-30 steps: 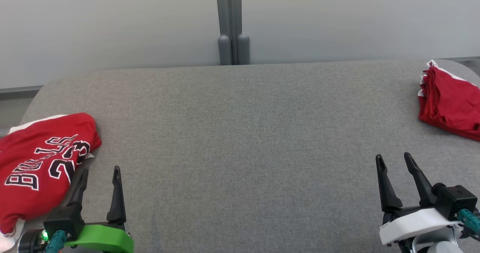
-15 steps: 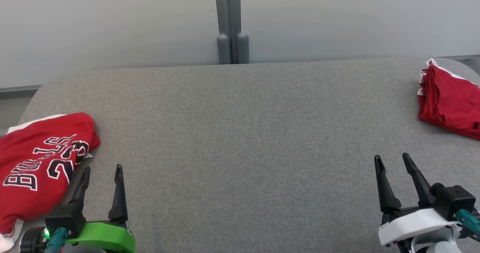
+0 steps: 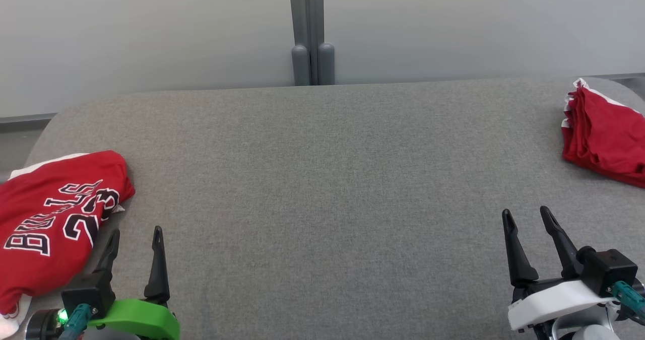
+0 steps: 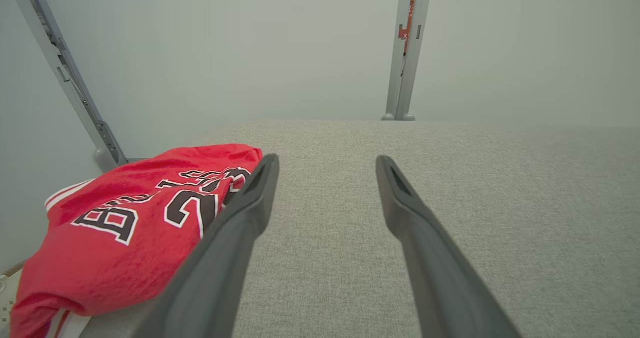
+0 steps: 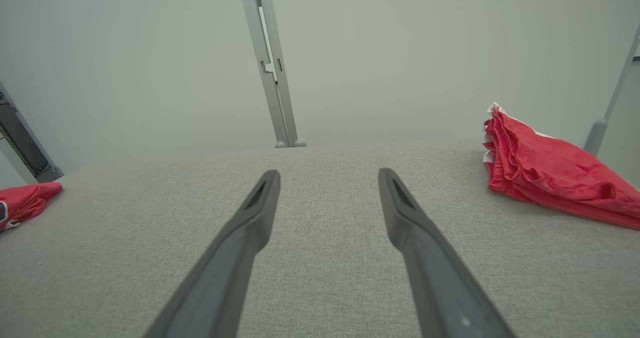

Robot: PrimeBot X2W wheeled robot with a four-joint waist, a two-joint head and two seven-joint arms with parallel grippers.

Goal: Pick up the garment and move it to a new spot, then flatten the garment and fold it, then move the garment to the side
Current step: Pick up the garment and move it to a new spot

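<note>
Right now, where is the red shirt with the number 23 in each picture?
Head view: red jersey lower left, beside the left tool.
Left wrist view: red jersey lower left.
Right wrist view: red jersey, a sliver at the left edge.
Shared landmark: grey post behind the table.

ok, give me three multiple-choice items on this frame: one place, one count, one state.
1. Where on the grey table does the Bulls jersey lie? A) left end B) centre C) right end
2. How many separate red cloth heaps lie on it? A) one B) two C) three
3. The left gripper is: A) shut on the jersey B) open, empty C) shut, empty
Answers: 1 A, it lies beside the left gripper. 2 B, the jersey plus a folded red pile at the right end. 3 B, its fingers stand apart with only table between them.
</note>
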